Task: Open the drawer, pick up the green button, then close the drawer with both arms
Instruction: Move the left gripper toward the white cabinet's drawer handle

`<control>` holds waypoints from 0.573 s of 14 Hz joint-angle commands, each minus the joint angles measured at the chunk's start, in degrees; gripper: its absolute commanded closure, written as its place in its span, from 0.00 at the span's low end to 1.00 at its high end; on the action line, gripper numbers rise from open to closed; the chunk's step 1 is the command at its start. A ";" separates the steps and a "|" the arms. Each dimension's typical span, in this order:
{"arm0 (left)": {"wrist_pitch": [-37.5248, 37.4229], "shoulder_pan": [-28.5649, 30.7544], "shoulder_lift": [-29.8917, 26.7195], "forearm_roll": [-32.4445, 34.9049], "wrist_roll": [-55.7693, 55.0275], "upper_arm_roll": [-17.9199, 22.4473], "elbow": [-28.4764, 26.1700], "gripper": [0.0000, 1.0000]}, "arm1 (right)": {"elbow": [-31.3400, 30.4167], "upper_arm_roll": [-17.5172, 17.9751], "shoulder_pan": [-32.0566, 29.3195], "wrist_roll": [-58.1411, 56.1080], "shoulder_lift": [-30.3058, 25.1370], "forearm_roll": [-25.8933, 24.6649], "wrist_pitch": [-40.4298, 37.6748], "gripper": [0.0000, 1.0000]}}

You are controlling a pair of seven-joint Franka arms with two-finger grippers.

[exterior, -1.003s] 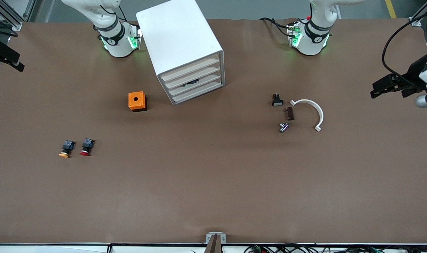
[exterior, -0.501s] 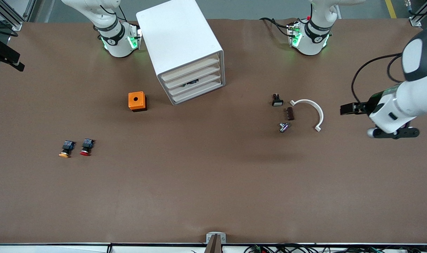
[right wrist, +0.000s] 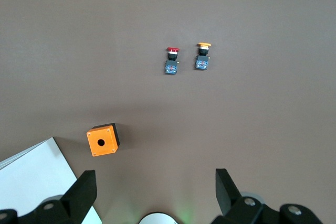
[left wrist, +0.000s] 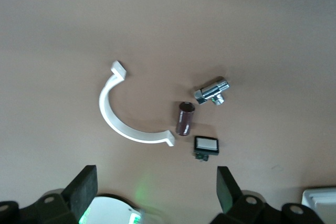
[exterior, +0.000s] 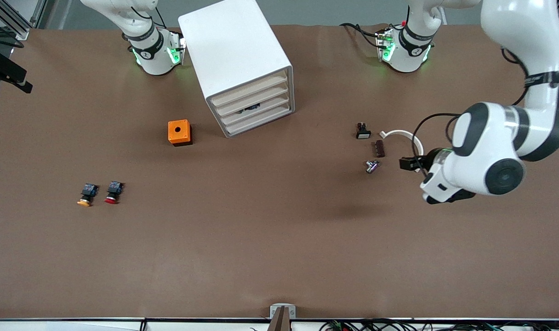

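Observation:
The white cabinet (exterior: pixel 236 55) stands between the two arm bases, and its four drawers (exterior: pixel 254 106) all look pushed in. A small dark thing (exterior: pixel 250 108) shows in a gap between the middle drawer fronts; I cannot tell what it is. The green button is hidden. My left gripper (exterior: pixel 409 163) (left wrist: pixel 156 195) hangs open and empty over a white curved piece (exterior: pixel 396 133) (left wrist: pixel 113 121). My right arm waits, and its gripper (right wrist: pixel 155 195) stays open and empty high over the table by its own base.
By the curved piece lie a brown cylinder (exterior: pixel 379 148) (left wrist: pixel 185 119), a chrome fitting (exterior: pixel 373 166) (left wrist: pixel 211 91) and a black switch (exterior: pixel 363 132) (left wrist: pixel 206 145). An orange box (exterior: pixel 179 132) (right wrist: pixel 102 140) sits beside the cabinet. Red-capped (exterior: pixel 112 191) (right wrist: pixel 171 60) and yellow-capped (exterior: pixel 86 194) (right wrist: pixel 203 56) buttons lie nearer the front camera.
My left arm has swung in from its end of the table toward the middle, and its open gripper now hangs over the curved piece. The right arm has not moved.

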 commanded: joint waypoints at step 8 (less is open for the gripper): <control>-1.27 -10.15 4.90 -17.55 -40.79 -0.15 5.83 0.00 | -0.02 0.35 -0.12 -0.12 -0.43 -0.66 -0.36 0.00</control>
